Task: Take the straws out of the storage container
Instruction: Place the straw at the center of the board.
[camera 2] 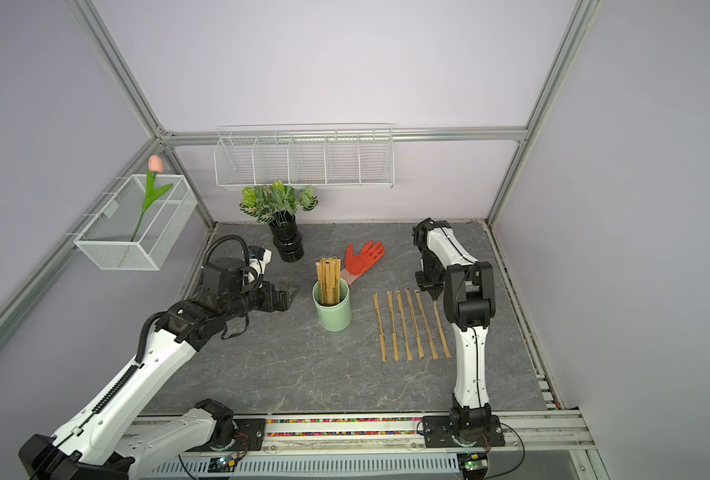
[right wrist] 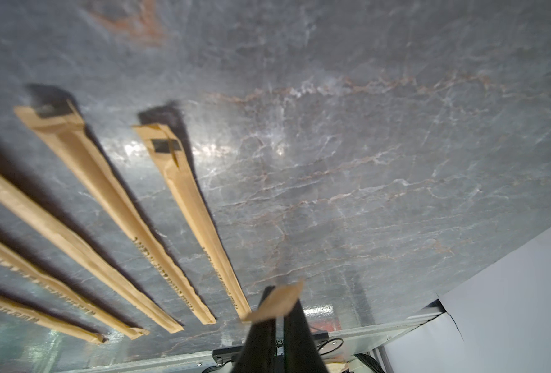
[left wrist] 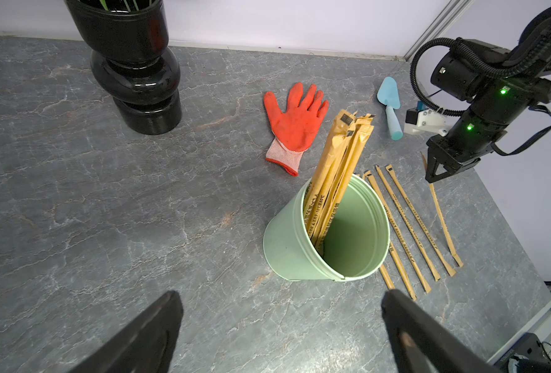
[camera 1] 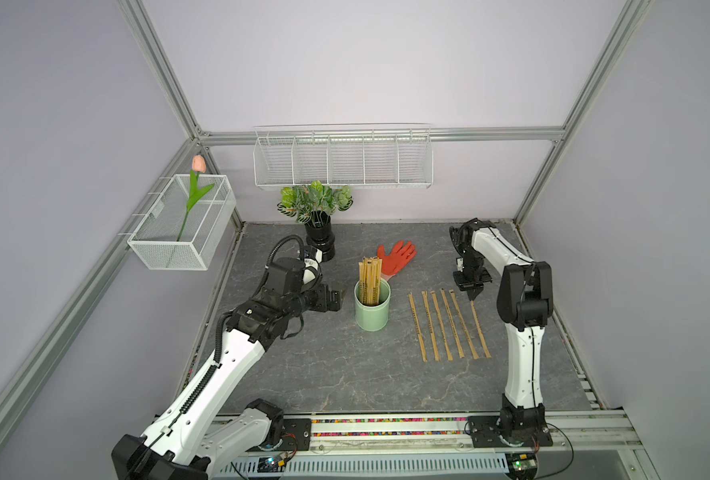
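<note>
- In both top views, five laid straws lie in a row on the table, near the storage container. A bundle of straws stands inside it, so we judge most of the job is left.
- In the left wrist view, we see the left gripper gaping wide and empty, with the storage container near, just ahead of its fingers.
- In the right wrist view, the right gripper is pinched shut on the tip of a sixth straw, beside the laid row.
</note>
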### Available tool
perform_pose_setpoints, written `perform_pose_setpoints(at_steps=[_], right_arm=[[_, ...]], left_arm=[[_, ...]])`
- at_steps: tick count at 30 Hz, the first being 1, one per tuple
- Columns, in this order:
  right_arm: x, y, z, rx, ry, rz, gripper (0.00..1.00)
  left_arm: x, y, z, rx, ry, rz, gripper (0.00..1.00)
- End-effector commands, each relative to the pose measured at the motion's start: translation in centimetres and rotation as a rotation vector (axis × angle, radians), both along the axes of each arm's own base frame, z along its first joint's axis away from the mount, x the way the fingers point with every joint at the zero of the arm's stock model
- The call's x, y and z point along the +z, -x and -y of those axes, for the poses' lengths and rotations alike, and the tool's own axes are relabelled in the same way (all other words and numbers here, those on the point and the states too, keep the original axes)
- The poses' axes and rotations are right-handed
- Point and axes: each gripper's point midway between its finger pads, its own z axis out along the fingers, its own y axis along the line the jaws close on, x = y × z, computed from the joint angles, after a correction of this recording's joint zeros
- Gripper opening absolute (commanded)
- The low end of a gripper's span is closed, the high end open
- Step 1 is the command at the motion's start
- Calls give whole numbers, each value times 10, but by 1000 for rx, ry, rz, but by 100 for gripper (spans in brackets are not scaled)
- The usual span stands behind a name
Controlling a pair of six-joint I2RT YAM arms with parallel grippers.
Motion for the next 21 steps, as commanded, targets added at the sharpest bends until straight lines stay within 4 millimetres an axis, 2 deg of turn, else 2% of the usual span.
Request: perform_pose_setpoints(at_steps=[1, 21], right_arm=[[-9, 2, 0, -10, -18, -39, 9], [-28, -1, 0, -22, -26, -65, 12]], left_arm=[[0, 1, 1, -7, -12, 0, 100], [-1, 0, 0, -5, -18, -5, 100]])
